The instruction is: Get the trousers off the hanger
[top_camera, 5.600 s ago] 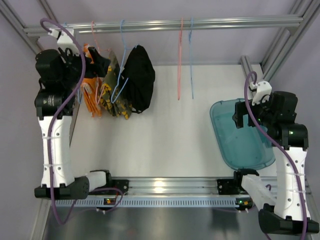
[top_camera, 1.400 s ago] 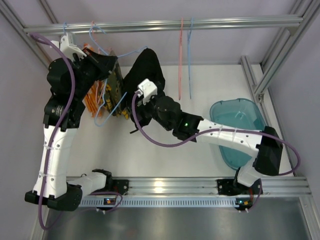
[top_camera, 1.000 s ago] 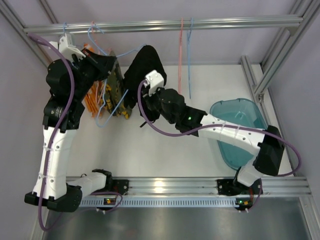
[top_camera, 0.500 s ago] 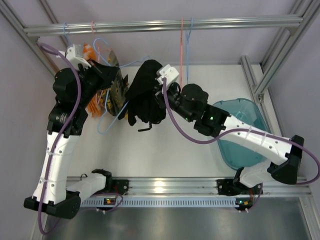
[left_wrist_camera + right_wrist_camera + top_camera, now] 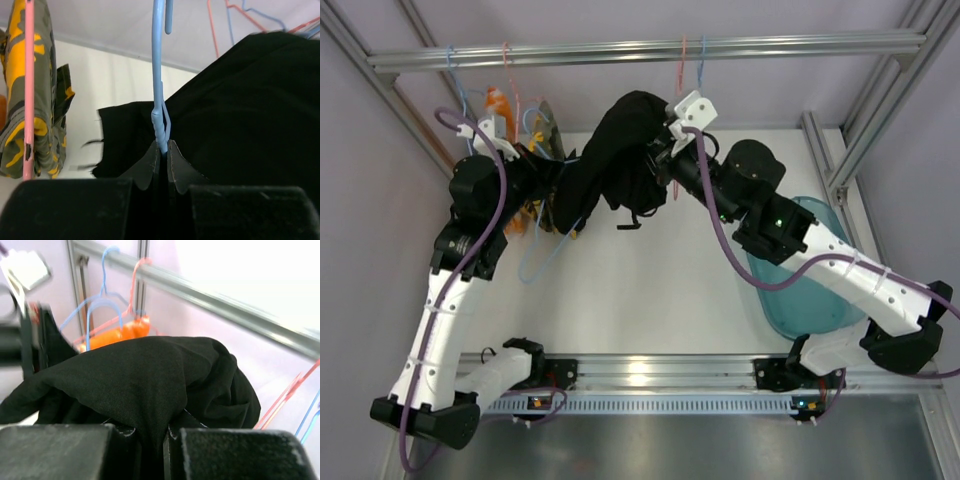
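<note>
The black trousers [image 5: 620, 140] hang bunched in the air between my two arms, below the rail. My right gripper [image 5: 658, 158] is shut on a fold of this cloth [image 5: 150, 380], pinched between its jaws [image 5: 150, 427]. My left gripper [image 5: 161, 146] is shut on the thin wire of a blue hanger [image 5: 158, 75], and the black cloth [image 5: 240, 110] fills the space right behind it. From above, the left gripper [image 5: 548, 180] sits at the cloth's left end, with the hanger's blue loop [image 5: 535, 265] hanging beneath. The camouflage trousers [image 5: 52, 95] hang on a pink hanger [image 5: 28, 100] to the left.
A metal rail [image 5: 650, 48] crosses the back, carrying an empty pink hanger [image 5: 682, 60] and an empty blue one [image 5: 700, 65]. An orange garment [image 5: 498, 100] hangs at the left end. A teal bin [image 5: 810, 290] sits on the table's right, under my right arm.
My right gripper shut on the black trousers and pulled them up and to the right. The left arm swung right and nearer, now holding the blue hanger.
</note>
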